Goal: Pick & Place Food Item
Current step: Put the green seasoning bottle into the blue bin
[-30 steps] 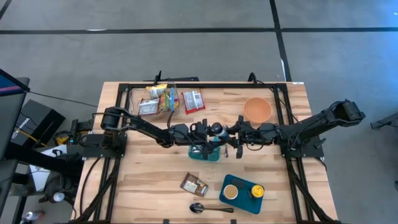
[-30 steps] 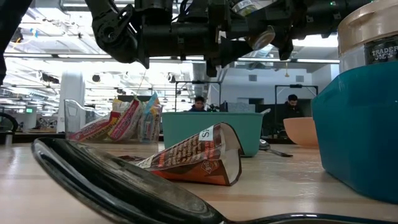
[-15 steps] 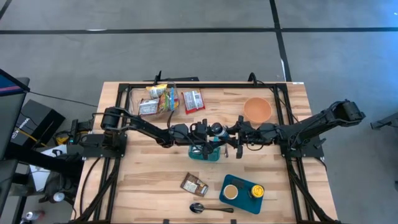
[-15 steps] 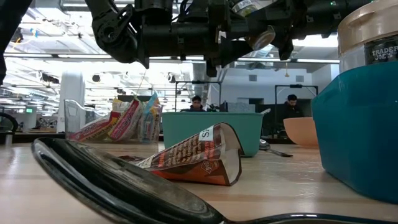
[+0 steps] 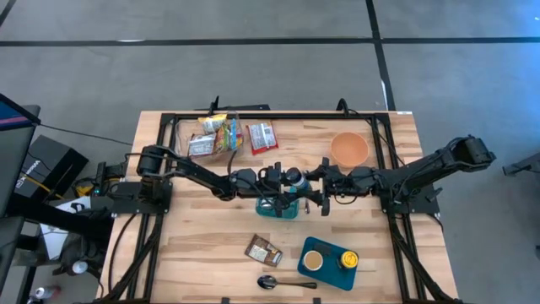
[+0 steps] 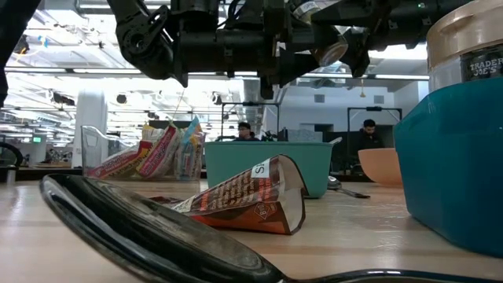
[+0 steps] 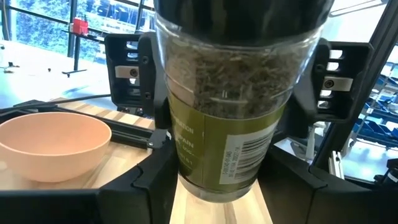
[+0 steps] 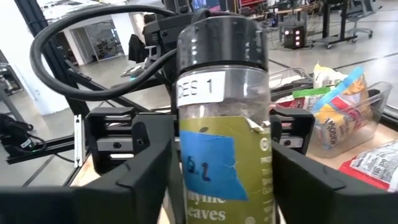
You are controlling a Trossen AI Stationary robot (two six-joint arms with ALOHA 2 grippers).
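Teal bin (image 5: 278, 207) directly beneath jar (image 5: 293, 177)

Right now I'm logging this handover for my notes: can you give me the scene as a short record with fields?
held item: spice jar with black cap and green label, up in the air between both arms
left gripper: shut on the spice jar
right gripper: fingers apart either side of the jar
below the jar: teal bin
other table items: orange bowl, clear snack tub, brown wrapper, spoon, teal tray
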